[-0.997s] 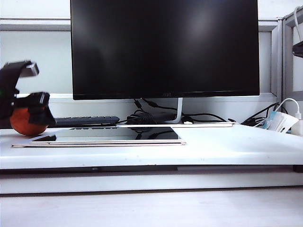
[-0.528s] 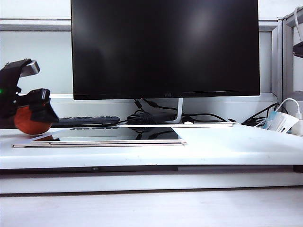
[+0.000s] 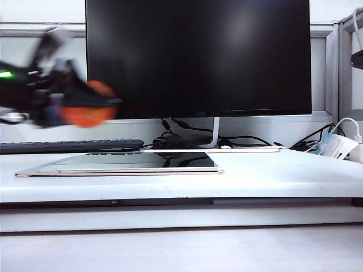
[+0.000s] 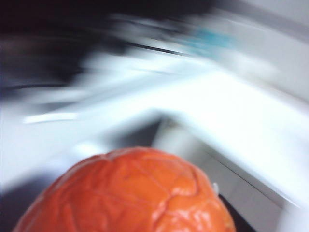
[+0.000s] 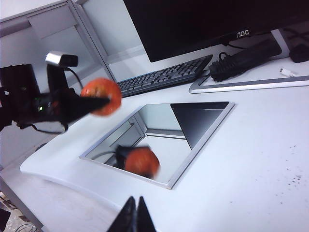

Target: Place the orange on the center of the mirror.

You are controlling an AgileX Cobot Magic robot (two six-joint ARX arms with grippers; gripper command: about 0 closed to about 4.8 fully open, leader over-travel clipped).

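— Where's the orange [image 3: 86, 109]?
— Clamped in my left gripper [image 3: 76, 105] jaws, lifted off the counter [image 3: 272, 175]. The mirror [image 5: 203, 133] lies below and just ahead of them.
— Right gripper [image 5: 134, 213]?
— Jaws pinched together, empty, well apart from the orange, farther from the job.

The left gripper [image 3: 85, 107] hangs in the air above the left end of the mirror [image 3: 122, 164], blurred, its dark fingers clamped around the orange [image 3: 86, 111]. The mirror lies flat on the white table [image 3: 272, 175]. Behind the mirror stand the black monitor [image 3: 198, 56] and a keyboard [image 3: 68, 145].
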